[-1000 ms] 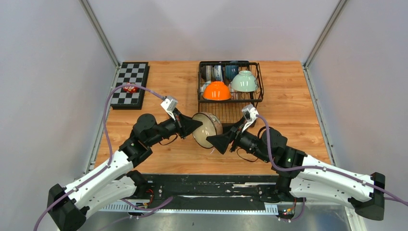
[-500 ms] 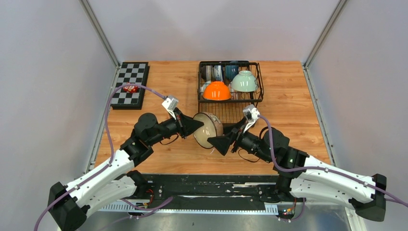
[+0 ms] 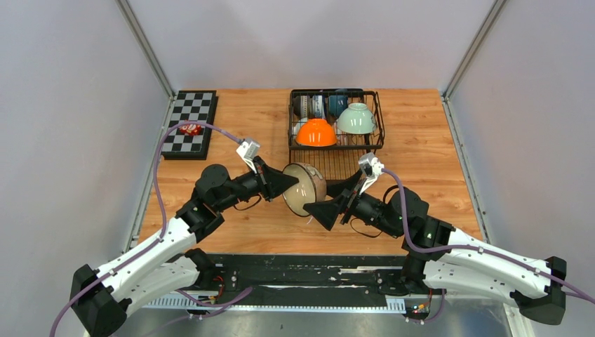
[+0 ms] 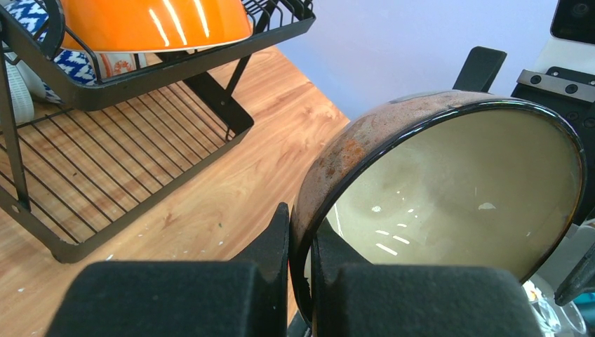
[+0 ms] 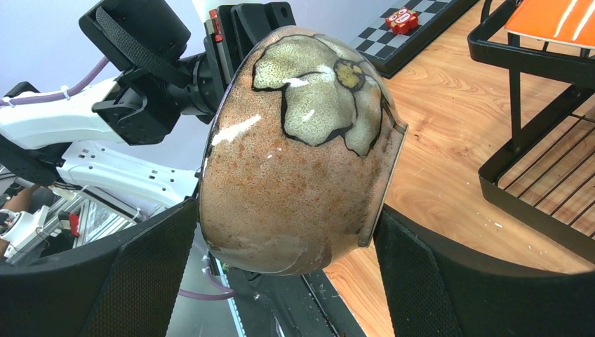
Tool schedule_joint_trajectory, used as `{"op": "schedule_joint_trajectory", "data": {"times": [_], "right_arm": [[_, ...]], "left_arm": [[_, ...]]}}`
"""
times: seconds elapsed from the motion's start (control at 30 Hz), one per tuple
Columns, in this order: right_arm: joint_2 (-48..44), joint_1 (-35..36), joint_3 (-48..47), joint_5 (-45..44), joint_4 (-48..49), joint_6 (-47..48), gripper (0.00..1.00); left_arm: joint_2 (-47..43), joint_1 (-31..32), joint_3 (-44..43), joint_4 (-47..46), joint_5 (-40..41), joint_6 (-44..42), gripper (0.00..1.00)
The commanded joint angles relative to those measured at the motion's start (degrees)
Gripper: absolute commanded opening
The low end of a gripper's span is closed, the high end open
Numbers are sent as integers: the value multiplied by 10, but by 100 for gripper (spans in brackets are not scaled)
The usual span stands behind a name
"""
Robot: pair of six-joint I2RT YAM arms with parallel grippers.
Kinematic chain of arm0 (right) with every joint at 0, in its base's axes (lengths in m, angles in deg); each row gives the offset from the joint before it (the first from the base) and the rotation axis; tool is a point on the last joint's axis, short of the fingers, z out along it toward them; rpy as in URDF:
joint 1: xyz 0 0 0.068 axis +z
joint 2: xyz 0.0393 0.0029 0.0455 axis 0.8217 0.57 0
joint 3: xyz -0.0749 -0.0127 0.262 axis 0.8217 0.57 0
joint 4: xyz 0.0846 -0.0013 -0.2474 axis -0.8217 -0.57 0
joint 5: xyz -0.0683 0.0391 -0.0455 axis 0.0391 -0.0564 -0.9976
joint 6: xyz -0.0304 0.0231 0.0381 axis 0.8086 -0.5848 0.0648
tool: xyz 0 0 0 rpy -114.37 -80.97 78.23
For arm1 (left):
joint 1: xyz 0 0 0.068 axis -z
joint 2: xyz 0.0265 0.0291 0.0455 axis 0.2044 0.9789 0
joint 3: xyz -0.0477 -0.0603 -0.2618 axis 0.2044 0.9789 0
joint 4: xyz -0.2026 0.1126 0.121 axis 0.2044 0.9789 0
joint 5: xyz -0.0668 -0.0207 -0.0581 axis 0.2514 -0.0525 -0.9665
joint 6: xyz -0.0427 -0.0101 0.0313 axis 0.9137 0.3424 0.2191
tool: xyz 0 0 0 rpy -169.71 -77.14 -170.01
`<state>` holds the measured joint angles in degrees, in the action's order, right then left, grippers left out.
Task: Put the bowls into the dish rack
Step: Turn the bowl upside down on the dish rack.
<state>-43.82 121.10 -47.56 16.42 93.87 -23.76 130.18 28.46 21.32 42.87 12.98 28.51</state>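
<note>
A cream, dark-rimmed bowl [image 3: 304, 188] with a brown speckled, flower-painted outside [image 5: 295, 161] hangs on edge above the table, between the two arms. My left gripper [image 3: 293, 184] is shut on its rim [image 4: 300, 217], one finger inside and one outside. My right gripper [image 3: 319, 207] is open, its fingers either side of the bowl's body [image 5: 284, 210] with small gaps. The black wire dish rack [image 3: 337, 165] stands behind. Its upper basket holds an upturned orange bowl [image 3: 316, 133], a pale green bowl [image 3: 356, 119] and blue-patterned bowls [image 3: 312, 105]. The red bowl is out of view.
A black-and-white checkerboard [image 3: 189, 112] lies at the back left with a small red object [image 3: 188, 129] on it. The rack's lower wire shelf [image 4: 105, 161] is just beyond the held bowl. Grey walls close in the table's sides and back.
The held bowl and both grippers have shifted slightly to the right. The left grip on the rim is unchanged.
</note>
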Motion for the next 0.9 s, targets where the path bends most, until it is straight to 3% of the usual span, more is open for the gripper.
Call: {"op": "schedule_joint_trajectory", "data": {"times": [0.0,0.43,0.47,0.5,0.53,0.57,0.8,0.87], "right_arm": [[-7,7,-12,75,93,-18,93],[-7,8,-12,83,97,-17,89],[-6,7,-12,84,97,-16,78],[-5,7,-14,82,96,-13,52],[-4,7,-18,71,86,-12,13],[-4,7,-24,60,68,-10,4],[-21,7,-18,46,75,2,2],[-24,7,-19,42,72,4,2]], "left_arm": [[9,-3,-20,-16,16,0,0],[21,-3,-22,-21,9,5,0],[21,-3,-22,-22,9,5,0],[20,-3,-22,-22,8,6,0],[20,-3,-22,-24,7,7,0],[21,-3,-22,-25,5,7,0],[29,-3,-25,-24,-1,13,0],[30,-3,-25,-24,0,15,6]]}}
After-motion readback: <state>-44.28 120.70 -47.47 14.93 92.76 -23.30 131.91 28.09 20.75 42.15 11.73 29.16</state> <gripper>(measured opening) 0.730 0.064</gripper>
